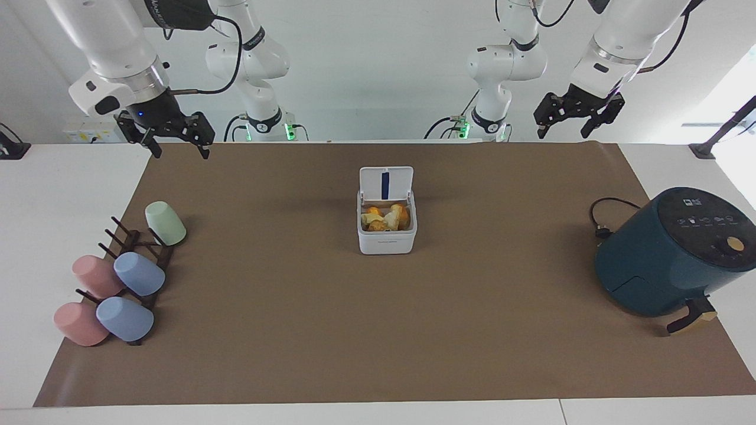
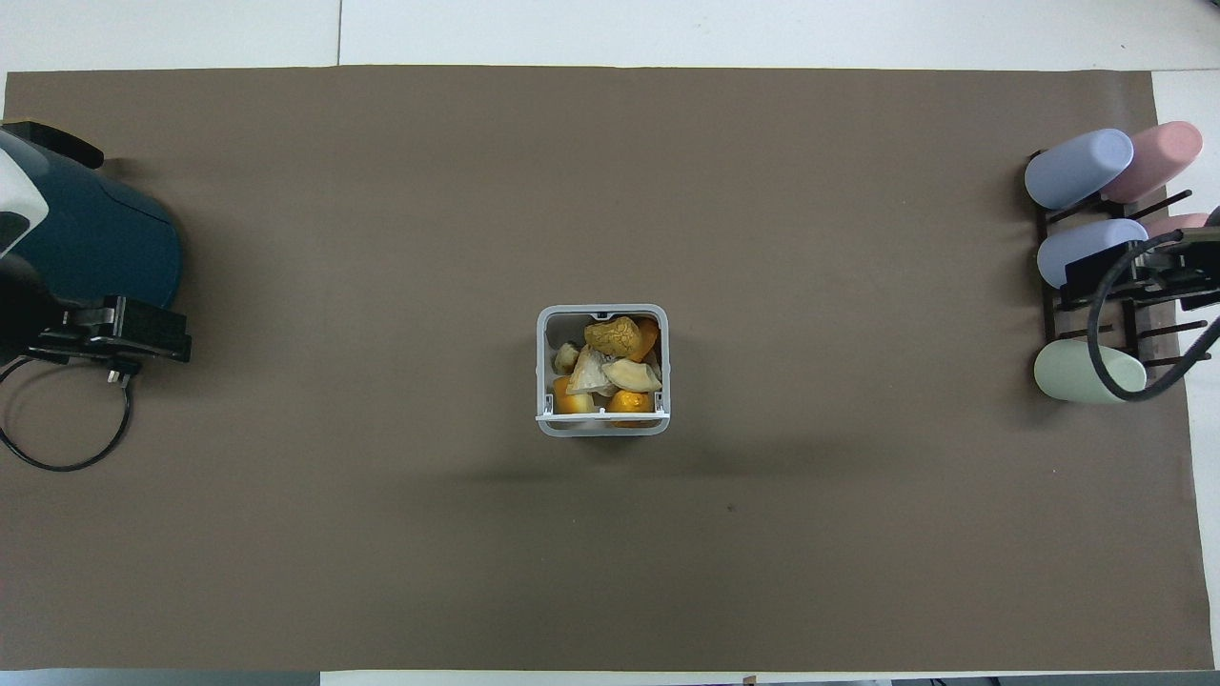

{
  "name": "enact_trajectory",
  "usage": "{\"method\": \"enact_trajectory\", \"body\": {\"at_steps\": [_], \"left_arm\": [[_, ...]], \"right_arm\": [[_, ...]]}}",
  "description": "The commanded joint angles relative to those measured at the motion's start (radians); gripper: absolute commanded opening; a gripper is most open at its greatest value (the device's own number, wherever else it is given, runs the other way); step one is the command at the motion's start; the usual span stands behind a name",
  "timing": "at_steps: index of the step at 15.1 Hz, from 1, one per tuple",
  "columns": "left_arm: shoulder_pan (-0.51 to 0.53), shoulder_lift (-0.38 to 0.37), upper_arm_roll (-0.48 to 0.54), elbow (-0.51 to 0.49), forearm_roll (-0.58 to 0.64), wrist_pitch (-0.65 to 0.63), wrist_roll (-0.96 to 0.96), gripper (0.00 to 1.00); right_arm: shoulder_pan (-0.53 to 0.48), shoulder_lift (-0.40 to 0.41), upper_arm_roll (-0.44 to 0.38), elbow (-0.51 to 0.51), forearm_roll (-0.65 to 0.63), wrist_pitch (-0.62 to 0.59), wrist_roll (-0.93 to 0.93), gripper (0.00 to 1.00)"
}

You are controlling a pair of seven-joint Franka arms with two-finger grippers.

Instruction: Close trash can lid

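Note:
The small white trash can [image 1: 387,239] stands in the middle of the brown mat. Its lid [image 1: 386,183] stands upright on the side nearer the robots, its dark blue stripe showing. Orange and pale peels [image 1: 387,217] fill the can. In the overhead view the trash can [image 2: 543,372] shows open, with the lid [image 2: 600,417] seen edge-on. My left gripper [image 1: 564,133] hangs open and empty in the air over the mat's side edge near the air fryer. My right gripper [image 1: 180,152] hangs open and empty over the mat's side edge by the cup rack. Both are well apart from the can.
A dark teal air fryer [image 1: 667,260] with its black cord [image 1: 602,218] stands at the left arm's end. A dark rack [image 1: 139,260] with several pastel cups [image 1: 140,274] stands at the right arm's end. Bare mat surrounds the can.

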Motion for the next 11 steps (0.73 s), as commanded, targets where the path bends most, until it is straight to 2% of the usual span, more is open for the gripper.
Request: {"method": "enact_trajectory", "body": {"at_steps": [1, 8, 9, 11], "left_arm": [[0.001, -0.012, 0.007, -0.002, -0.019, -0.004, -0.012, 1.00], [-0.010, -0.020, 0.001, -0.010, -0.017, 0.017, -0.012, 1.00], [-0.031, -0.020, -0.006, -0.010, -0.019, 0.019, -0.014, 0.93], [-0.077, -0.023, -0.009, -0.025, -0.031, 0.019, -0.014, 0.15]], "right_arm": [[-0.013, -0.012, 0.002, -0.015, 0.001, 0.004, -0.014, 1.00], [-0.010, -0.012, 0.001, -0.015, 0.001, 0.006, -0.014, 1.00], [-0.010, -0.012, 0.001, -0.016, 0.001, 0.006, -0.014, 1.00], [-0.010, -0.012, 0.001, -0.015, 0.001, 0.006, -0.014, 1.00]]}}
